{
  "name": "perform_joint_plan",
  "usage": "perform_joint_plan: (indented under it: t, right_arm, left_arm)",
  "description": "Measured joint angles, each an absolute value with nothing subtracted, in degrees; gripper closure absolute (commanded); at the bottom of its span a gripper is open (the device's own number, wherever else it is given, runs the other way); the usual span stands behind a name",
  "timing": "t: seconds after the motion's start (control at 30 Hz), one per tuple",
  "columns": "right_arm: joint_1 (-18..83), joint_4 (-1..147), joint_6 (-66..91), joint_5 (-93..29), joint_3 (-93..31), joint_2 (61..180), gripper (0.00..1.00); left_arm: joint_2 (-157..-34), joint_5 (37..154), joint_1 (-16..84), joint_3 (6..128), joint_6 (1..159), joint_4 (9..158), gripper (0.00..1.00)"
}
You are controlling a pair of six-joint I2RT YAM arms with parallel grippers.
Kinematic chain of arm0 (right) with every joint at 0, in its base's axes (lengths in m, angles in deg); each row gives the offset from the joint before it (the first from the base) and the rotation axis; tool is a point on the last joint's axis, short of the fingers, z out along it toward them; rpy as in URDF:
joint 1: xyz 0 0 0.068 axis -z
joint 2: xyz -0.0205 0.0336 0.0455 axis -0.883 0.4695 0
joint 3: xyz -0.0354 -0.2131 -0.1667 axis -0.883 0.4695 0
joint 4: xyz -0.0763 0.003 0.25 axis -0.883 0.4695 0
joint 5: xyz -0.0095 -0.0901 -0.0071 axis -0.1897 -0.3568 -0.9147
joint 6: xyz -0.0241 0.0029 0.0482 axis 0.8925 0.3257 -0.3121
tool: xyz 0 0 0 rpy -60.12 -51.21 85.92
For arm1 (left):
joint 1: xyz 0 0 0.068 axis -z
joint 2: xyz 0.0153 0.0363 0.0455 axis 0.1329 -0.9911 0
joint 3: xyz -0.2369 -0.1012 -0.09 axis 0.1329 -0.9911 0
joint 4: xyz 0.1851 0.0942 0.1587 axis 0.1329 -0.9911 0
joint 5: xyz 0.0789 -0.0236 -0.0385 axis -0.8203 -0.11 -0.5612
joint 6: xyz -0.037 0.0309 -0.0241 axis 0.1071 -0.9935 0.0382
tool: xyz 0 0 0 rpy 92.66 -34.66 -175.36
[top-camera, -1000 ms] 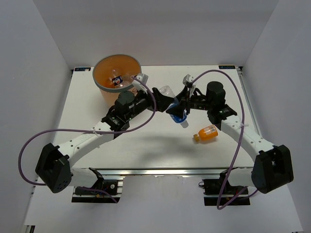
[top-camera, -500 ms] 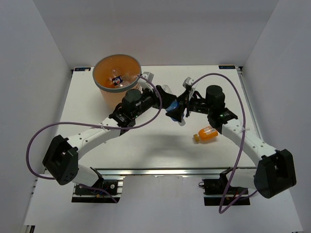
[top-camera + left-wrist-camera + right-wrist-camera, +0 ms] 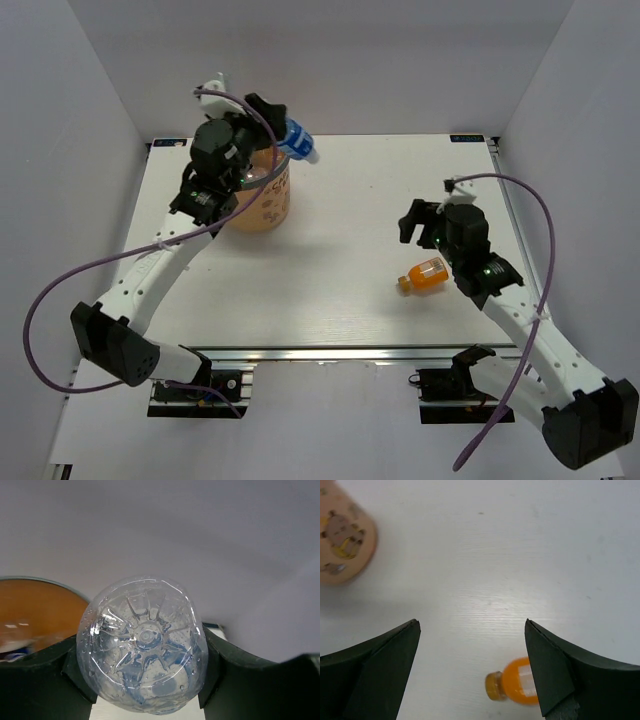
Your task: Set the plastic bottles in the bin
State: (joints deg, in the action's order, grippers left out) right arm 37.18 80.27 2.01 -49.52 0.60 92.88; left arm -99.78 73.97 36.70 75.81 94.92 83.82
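So on the left side of the table, the bin sits at roughly 10 o'clock from the table's centre. Most of its mouth is hidden under the left arm in the overhead view. The left gripper is up in the air above it and clamped on the blue-labelled bottle. From overhead the bottle shows around the bin's 1 o'clock edge, with its white cap pointing off toward 4 o'clock. The left wrist cam looks straight at the clear ribbed bottom of that bottle, wedged tight between both fingers. A slice of the bin's orange inside sits at 9 o'clock from it.

Over on the right, the right gripper hangs above the table with its jaws spread wide and nothing in them. You can see that clearly on the right wrist cam, where the two dark fingers are well apart. The orange bottle lies on its side on the table at about 4 o'clock from centre, near the gripper but not touching it. On the wrist cam it's at the bottom edge, cap pointing to 9 o'clock, with the bin's patterned side blurry at 10 o'clock.
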Motion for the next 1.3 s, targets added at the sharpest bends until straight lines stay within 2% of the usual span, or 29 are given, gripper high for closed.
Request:
perform_joint_plan:
  t: [0.13, 0.17, 0.4, 0.43, 0.47, 0.5, 0.57, 0.6, 0.8, 0.97, 1.2, 1.3]
  right_arm:
    - [37.7, 87.7, -3.5, -60.6, 3.0, 87.4, 0.11]
    - [37.7, 89.8, -4.9, -62.7, 3.8, 86.2, 0.11]
    - [37.9, 102.2, -14.0, -70.4, 7.1, 85.4, 0.11]
    - [37.9, 103.6, -15.3, -70.9, 7.7, 85.4, 0.11]
    - [37.9, 104.5, -16.5, -71.1, 8.4, 85.4, 0.11]
    - [38.0, 105.1, -17.5, -71.2, 9.1, 85.3, 0.11]
    - [38.0, 105.4, -19.5, -71.0, 10.7, 85.0, 0.11]
    - [38.0, 105.5, -20.3, -70.9, 11.3, 84.9, 0.11]
    - [38.0, 104.0, -25.6, -71.2, 13.4, 85.6, 0.11]
    - [38.1, 97.3, -28.6, -70.6, 17.3, 87.2, 0.11]
    - [38.9, 87.5, -31.5, -70.5, 18.8, 93.8, 0.11]
    - [39.2, 83.6, -31.8, -70.7, 19.1, 97.6, 0.16]
  left_arm:
    - [-97.5, 63.6, 32.7, 77.2, 91.8, 79.8, 0.56]
    - [-97.2, 61.1, 32.1, 77.1, 90.7, 79.3, 0.54]
    - [-100.0, 47.7, 28.6, 74.8, 86.5, 83.9, 0.52]
    - [-101.6, 46.4, 27.9, 74.8, 86.6, 84.8, 0.48]
    - [-103.1, 45.6, 27.3, 74.9, 86.9, 85.2, 0.41]
    - [-105.0, 44.8, 26.5, 74.9, 87.1, 85.5, 0.23]
    - [-108.3, 43.5, 25.6, 75.0, 87.3, 85.4, 0.06]
    - [-110.0, 42.7, 25.1, 75.0, 87.5, 85.0, 0.02]
    - [-112.6, 42.1, 24.6, 75.5, 87.8, 83.4, 0.02]
    - [-112.0, 43.6, 24.7, 81.6, 87.3, 81.1, 0.02]
    - [-105.2, 55.3, 24.7, 85.4, 85.4, 76.0, 0.02]
    - [-98.9, 62.3, 24.7, 81.2, 85.3, 76.2, 0.02]
